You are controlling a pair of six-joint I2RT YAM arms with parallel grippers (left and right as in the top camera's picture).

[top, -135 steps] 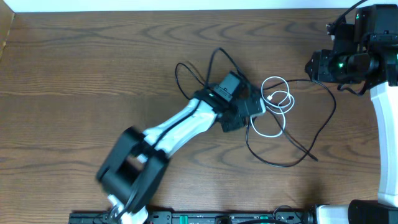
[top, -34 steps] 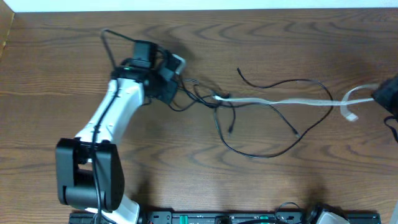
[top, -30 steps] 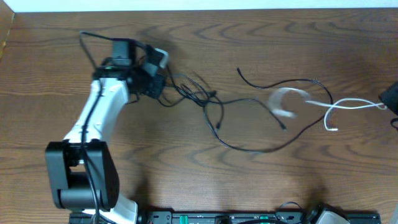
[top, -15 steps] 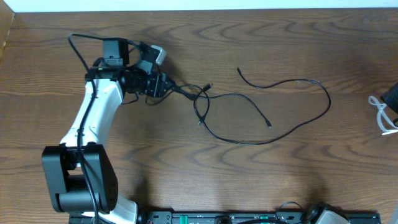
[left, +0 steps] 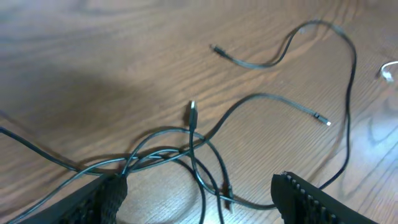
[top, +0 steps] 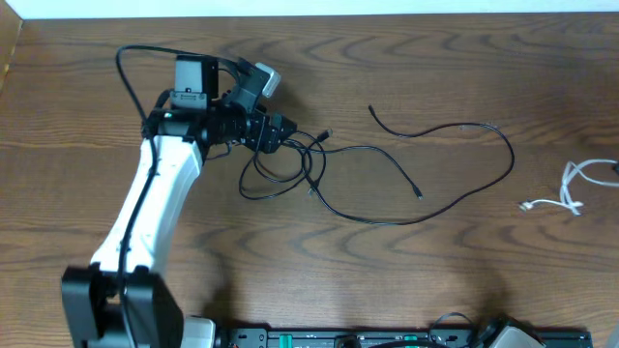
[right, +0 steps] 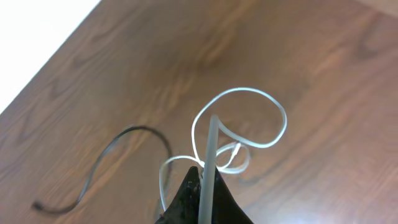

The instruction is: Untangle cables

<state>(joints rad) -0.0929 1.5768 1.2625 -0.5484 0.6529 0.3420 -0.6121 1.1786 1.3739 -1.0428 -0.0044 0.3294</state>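
- The black cable [top: 510,159] is sprawled over the middle of the worktop [top: 406,290]. It runs in one wide open curve that bulges towards the right edge.
- Its left part gathers into a loose tangle of crossing loops [top: 285,164] left of centre, closer to the far edge than the near one.
- Four thin plug ends lie free on the wood. One is towards the far edge [top: 372,108], two are at the right side of the tangle [top: 324,133], and one is inside the big curve [top: 418,194].
- The white cable [top: 573,184] is well apart from the black one, bunched in small loops at the right edge. One plug end [top: 525,206] points back towards the middle.
- The left tool [left: 199,183] is over the tangle with its jaws wide. Black strands pass between its fingers [left: 115,193] without being pinched.
- The right tool [right: 202,186] is pressed closed on a strand of the white cable [right: 210,149], which stands up from between its fingers and curls into loops over the wood.
- The left arm [top: 145,213] reaches from the near left corner up to the tangle. The right arm is outside the overhead view.
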